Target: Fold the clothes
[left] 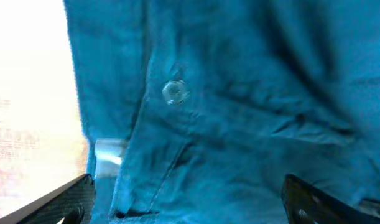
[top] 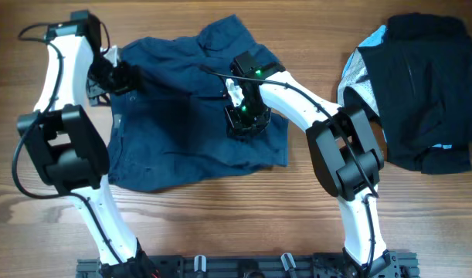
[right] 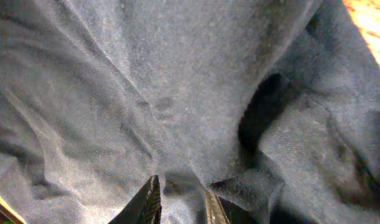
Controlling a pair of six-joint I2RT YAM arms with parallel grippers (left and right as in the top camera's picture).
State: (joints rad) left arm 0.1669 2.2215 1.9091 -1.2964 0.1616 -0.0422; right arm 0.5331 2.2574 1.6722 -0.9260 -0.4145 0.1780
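Two grippers meet the soft navy-blue cloth shorts (top: 189, 116) lying centre-left: your left gripper (top: 124, 77) gapes wide and empty at the far-left edge, while your right gripper (right: 182, 200) sits narrowly open at a fold. The cloth looks limp and light, so grab the waistband or seams.

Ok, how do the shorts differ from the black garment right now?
Colour: the shorts are navy; the black garment shows pale lining at its left edge.
Place: the shorts lie mid-table between the arms; the black garment sits at the far right.
Handling: the left end effector and right end effector are both at the shorts; neither touches the black garment.
Both lie rumpled on the wooden table.
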